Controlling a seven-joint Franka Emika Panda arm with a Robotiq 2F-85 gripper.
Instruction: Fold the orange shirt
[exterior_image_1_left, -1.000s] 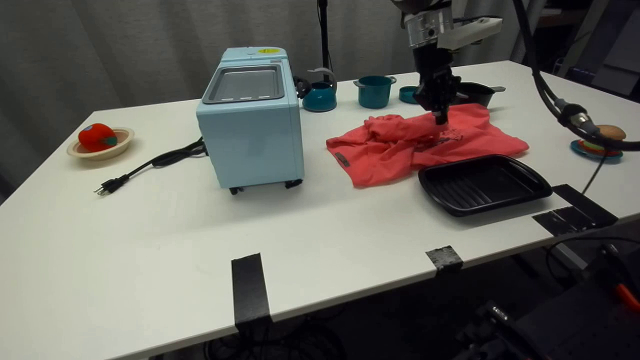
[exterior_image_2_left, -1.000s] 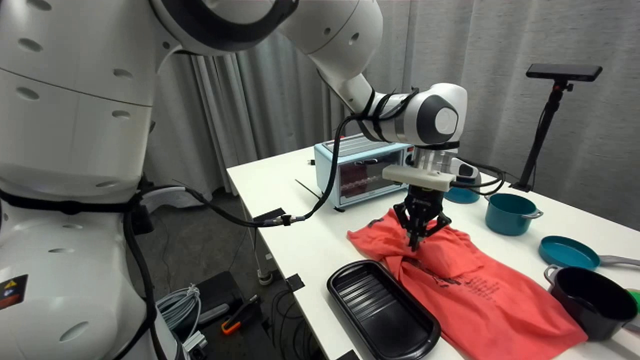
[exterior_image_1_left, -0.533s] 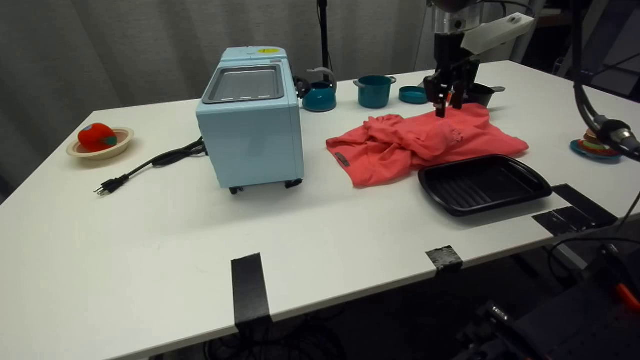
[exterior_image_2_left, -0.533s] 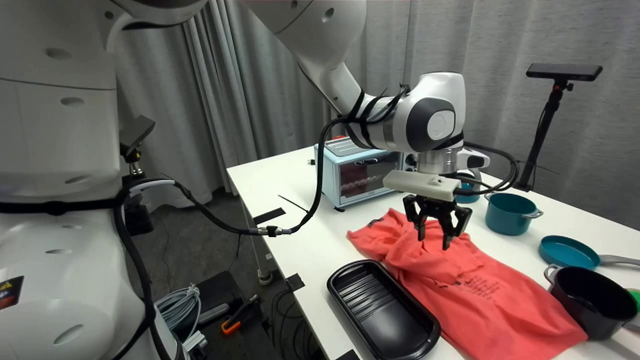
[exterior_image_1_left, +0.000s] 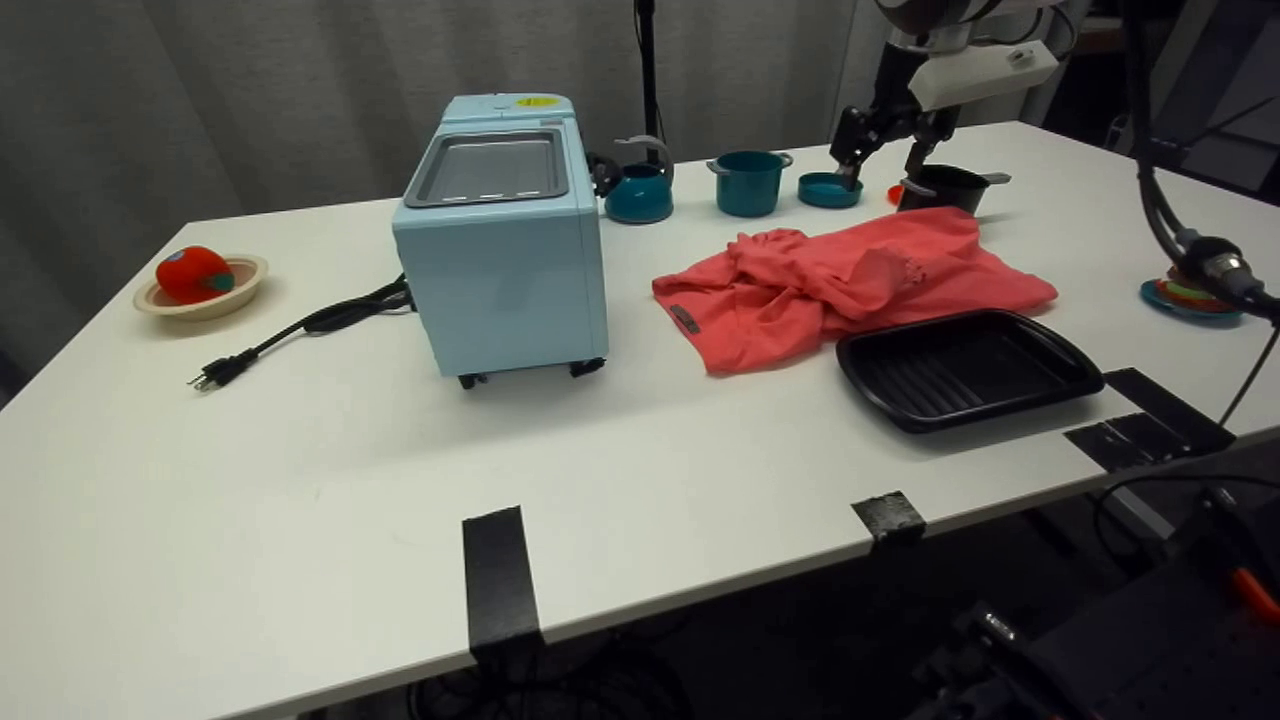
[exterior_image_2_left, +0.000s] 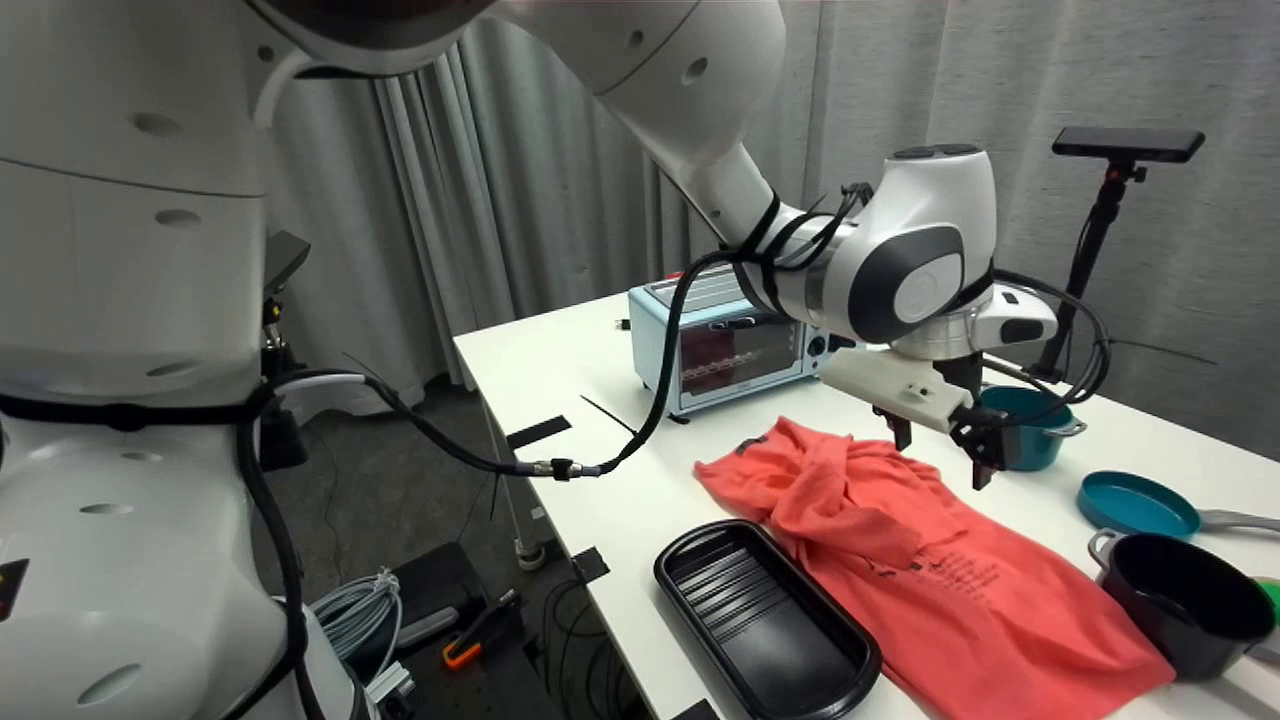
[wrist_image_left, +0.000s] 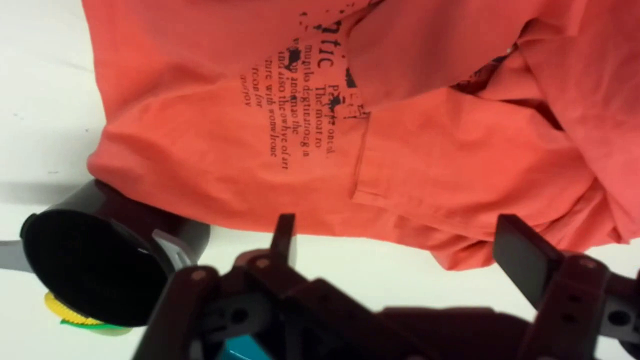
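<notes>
shirt (exterior_image_2_left: 900, 540) lies on the tabletop (exterior_image_1_left: 620, 470), bunched toward the toaster oven (exterior_image_1_left: 505, 275); the pincer (wrist_image_left: 398, 235) stands wide, grasping nothing. probably best to pinch its nearest edge shallowly, then carry it low across.

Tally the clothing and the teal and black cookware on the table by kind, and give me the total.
Shirts: 1, the orange shirt
Pots: 2, the teal pot and the black pot
Frying pans: 1, the teal pan
Kettles: 1, the teal kettle
Ridged trays: 1, the black tray
Total: 6
</notes>
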